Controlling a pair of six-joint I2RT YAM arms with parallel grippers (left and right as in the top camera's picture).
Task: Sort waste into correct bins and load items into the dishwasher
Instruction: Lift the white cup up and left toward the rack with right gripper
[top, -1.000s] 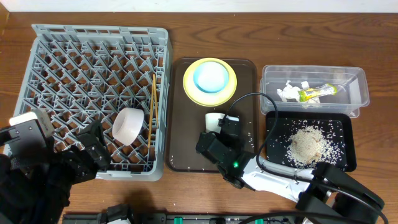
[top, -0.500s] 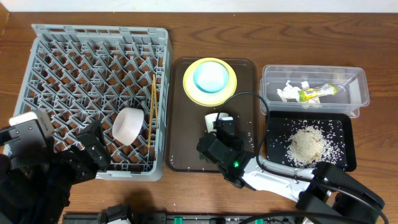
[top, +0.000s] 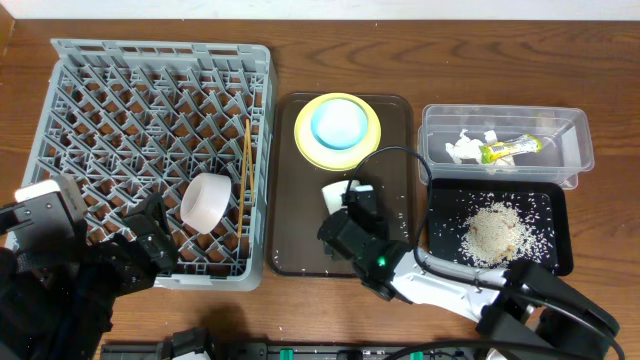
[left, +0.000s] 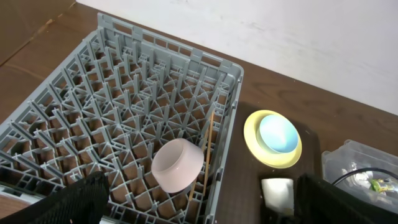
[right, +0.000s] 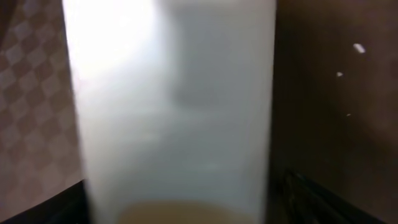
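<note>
Right claw (right: 180, 208): closing on the small white cup (top: 333, 191). In the right wrist view the cup fills the gap, with a dark finger (right: 329, 202) beside each flank. That view is blurred.
Cup is at the brown rectangular serving tray (top: 295, 230), mid-tray, at 6 o'clock from the round yellow plate (top: 306, 140). Can't tell if it is lifted or resting.
The plate is at the tray's 12 o'clock end, with the light blue bowl (top: 338, 123) sitting in it.
Left claw (top: 158, 236): spread wide, nothing between the fingers, over the 6 o'clock edge of the large square grey plastic dish rack (top: 120, 90).
The rack is at 9 o'clock on the wooden table (top: 600, 60), just beside the brown tray.
In the rack:
- white shallow bowl (top: 206, 203), tipped on its side, toward 5 o'clock
- thin wooden chopsticks (top: 245, 160), along the 3 o'clock side, just beside the bowl

Clear rectangular plastic tub (top: 575, 130) at 2 o'clock holds crumpled white paper scraps (top: 462, 148) and the green-and-yellow snack wrapper (top: 508, 149).
Shallow black rectangular tray (top: 445, 255) at 4 o'clock touches the tub's 6 o'clock side. It holds the pale rice-like grain pile (top: 495, 232), with loose grains scattered around it.
</note>
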